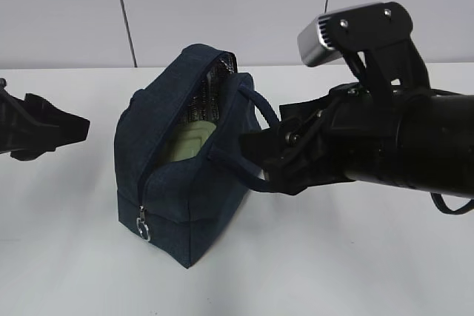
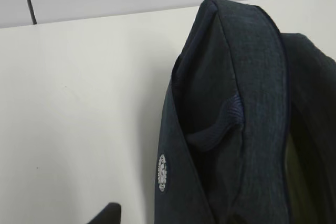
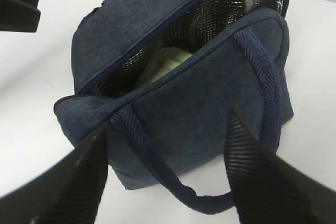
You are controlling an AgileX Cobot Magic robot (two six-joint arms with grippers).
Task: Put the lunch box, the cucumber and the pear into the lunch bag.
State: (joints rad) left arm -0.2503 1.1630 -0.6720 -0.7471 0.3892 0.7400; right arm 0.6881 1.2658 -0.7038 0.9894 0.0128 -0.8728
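The navy lunch bag point(image 1: 185, 197) stands upright at the middle of the white table with its top zipper open and the silvery lining showing. The pale green lunch box point(image 1: 189, 143) lies inside it and also shows in the right wrist view point(image 3: 163, 64). My right gripper point(image 1: 255, 157) is open and empty, close to the bag's right side at the handle point(image 1: 259, 105). In its wrist view the right gripper point(image 3: 168, 119) has its fingers spread either side of the handle loop point(image 3: 210, 200). My left gripper point(image 1: 74, 127) is open and empty, left of the bag and apart from it. The cucumber and pear are out of view.
The zipper's metal ring pull point(image 1: 143, 229) hangs at the bag's front lower corner. The left wrist view shows the bag's side point(image 2: 252, 77) with a small white logo point(image 2: 162, 172) and one fingertip point(image 2: 107, 214). A white wall stands behind the table.
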